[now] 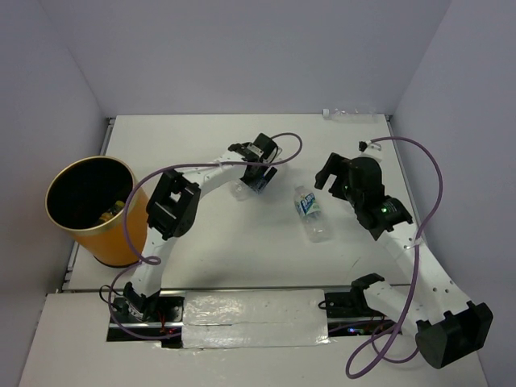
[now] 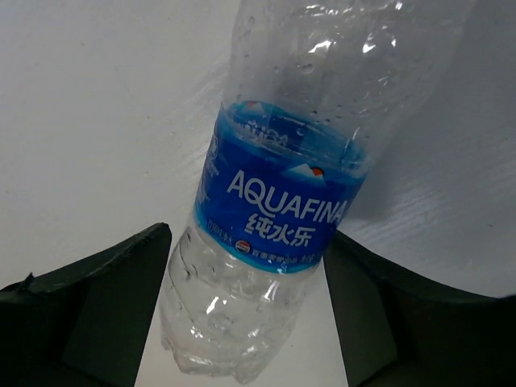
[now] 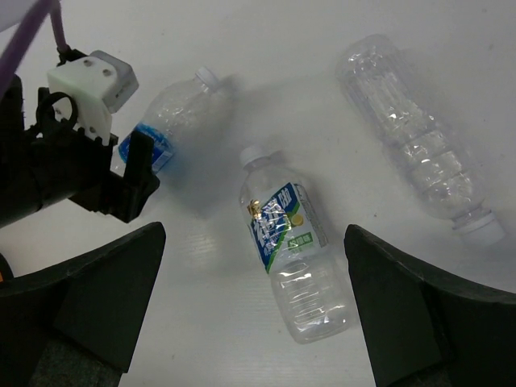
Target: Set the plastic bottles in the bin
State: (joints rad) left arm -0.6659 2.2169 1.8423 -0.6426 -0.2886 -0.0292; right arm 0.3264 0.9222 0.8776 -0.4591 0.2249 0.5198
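A clear Aquafina bottle (image 2: 278,210) with a blue label lies on the white table, its base between the fingers of my left gripper (image 2: 246,322). The jaws stand wide on either side of it. From above, that bottle (image 1: 242,190) shows just under the left gripper (image 1: 256,182). A second bottle (image 3: 290,242) with a blue-and-green label and white cap lies mid-table below my right gripper (image 3: 254,314), which hovers open and holds nothing. An unlabelled clear bottle (image 3: 419,145) lies farther off. The orange bin (image 1: 133,230) stands at the far left.
Something yellowish (image 1: 113,211) lies inside the bin's black interior. The unlabelled bottle (image 1: 348,114) rests against the back wall at the right. Pale walls close the table on three sides. Purple cables loop off both arms.
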